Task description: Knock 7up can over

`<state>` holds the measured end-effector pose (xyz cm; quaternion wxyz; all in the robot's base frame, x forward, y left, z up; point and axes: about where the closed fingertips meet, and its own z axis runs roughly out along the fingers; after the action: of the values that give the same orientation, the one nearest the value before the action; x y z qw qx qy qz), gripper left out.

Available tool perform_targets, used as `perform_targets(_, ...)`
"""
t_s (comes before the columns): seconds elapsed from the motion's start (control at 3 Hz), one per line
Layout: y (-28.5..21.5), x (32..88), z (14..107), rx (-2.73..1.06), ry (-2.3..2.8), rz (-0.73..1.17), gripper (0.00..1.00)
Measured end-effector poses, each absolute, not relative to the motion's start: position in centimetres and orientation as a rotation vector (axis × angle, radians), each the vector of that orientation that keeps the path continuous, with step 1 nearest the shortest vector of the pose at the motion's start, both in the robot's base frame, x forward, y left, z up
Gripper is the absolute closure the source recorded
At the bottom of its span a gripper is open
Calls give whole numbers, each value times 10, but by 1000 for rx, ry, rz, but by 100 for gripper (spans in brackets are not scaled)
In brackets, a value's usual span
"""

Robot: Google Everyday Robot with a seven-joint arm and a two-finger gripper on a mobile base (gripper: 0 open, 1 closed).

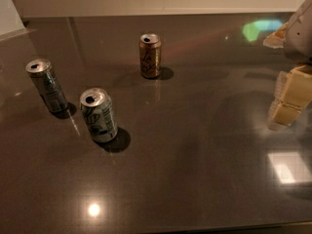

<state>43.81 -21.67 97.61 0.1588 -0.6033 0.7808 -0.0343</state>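
Note:
The 7up can (pixel 99 115) stands upright on the dark table (pixel 195 145), left of centre. It is pale silvery-green with white and dark green marks and an open silver top. My gripper (pixel 288 100) is at the far right edge of the view, cream-coloured, above the table and far to the right of the can. It touches none of the cans.
A darker grey-silver can (pixel 47 86) stands upright just left of and behind the 7up can. A brown-orange can (pixel 150 55) stands upright farther back, near the middle. A pale wall runs along the table's far edge. The table's front edge is at the bottom right.

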Motion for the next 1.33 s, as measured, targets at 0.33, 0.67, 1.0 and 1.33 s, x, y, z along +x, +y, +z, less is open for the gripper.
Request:
perform_targets(0.33,-216,438,977,-1723,2228,-99,0)
perform_targets(0.67,-193,443,973,-1743,2147,-34,0)
perform_targets(1.0,-154,452,962,-1763,2029,88,0)
perform_targets(1.33,-112,460,946,-1769,1927,222,0)
